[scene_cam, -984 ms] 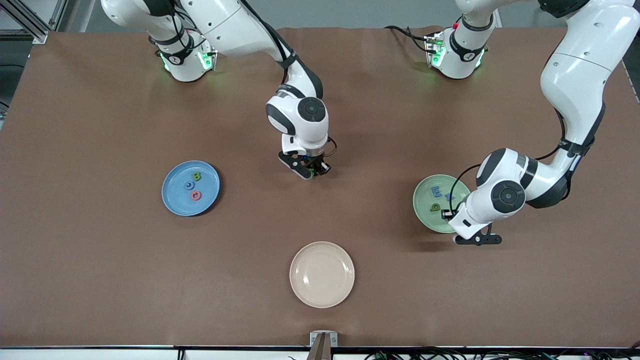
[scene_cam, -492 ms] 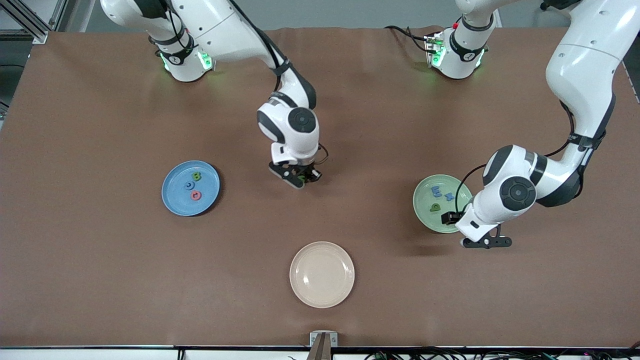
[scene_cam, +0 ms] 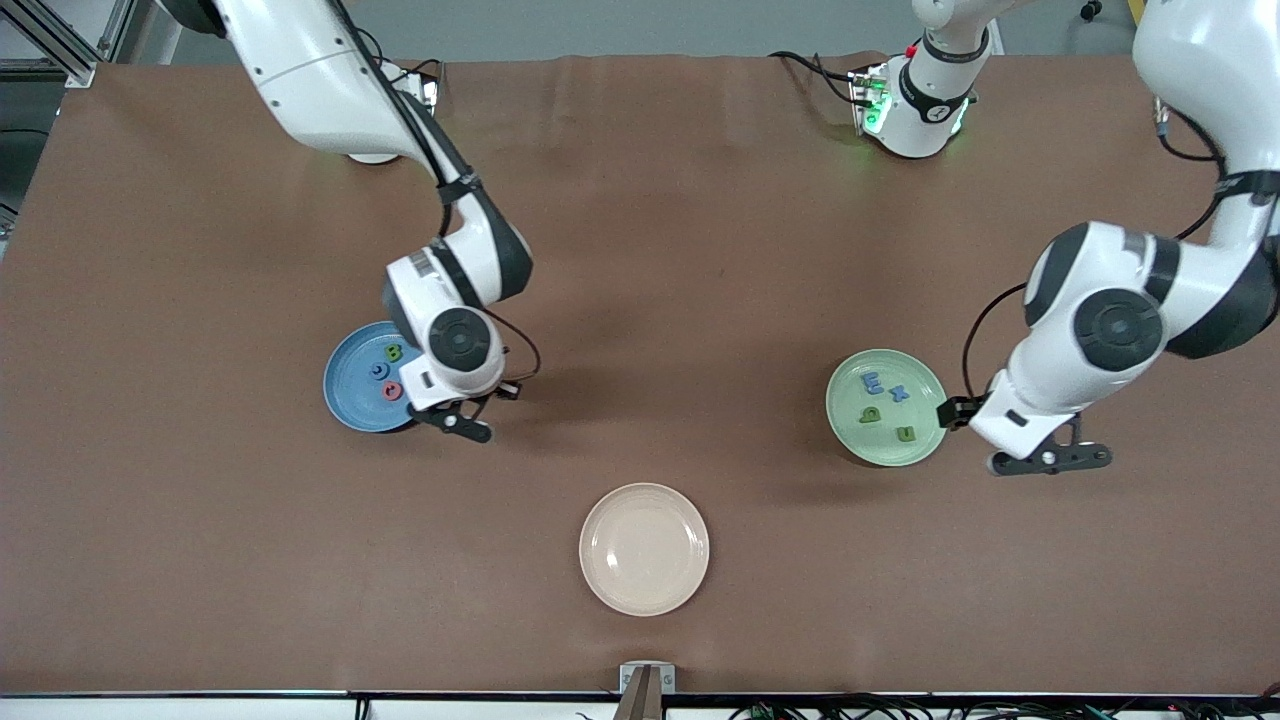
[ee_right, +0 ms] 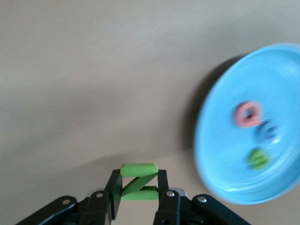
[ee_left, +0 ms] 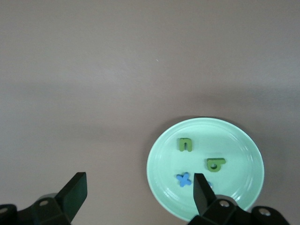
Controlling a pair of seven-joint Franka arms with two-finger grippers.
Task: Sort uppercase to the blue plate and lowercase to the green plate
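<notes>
Whereas half a second ago it hung over mid-table, the right gripper point(scene_cam: 462, 420), fingers clamped on the green N point(ee_right: 138, 181), now hovers at the blue plate point(scene_cam: 350, 405) rim; B, G and Q lie there. Cream plate point(scene_cam: 644, 548): empty. Green plate point(scene_cam: 920, 445) holds all four lowercase; the left gripper point(scene_cam: 1050, 462), fingers spread and empty, has withdrawn beside it.

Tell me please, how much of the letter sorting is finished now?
Nearly all. The green plate holds four lowercase letters. The blue plate holds three capitals. The right gripper, beside that plate's rim, grips the green N, the last one to drop. The left gripper is open beside the green plate.
</notes>
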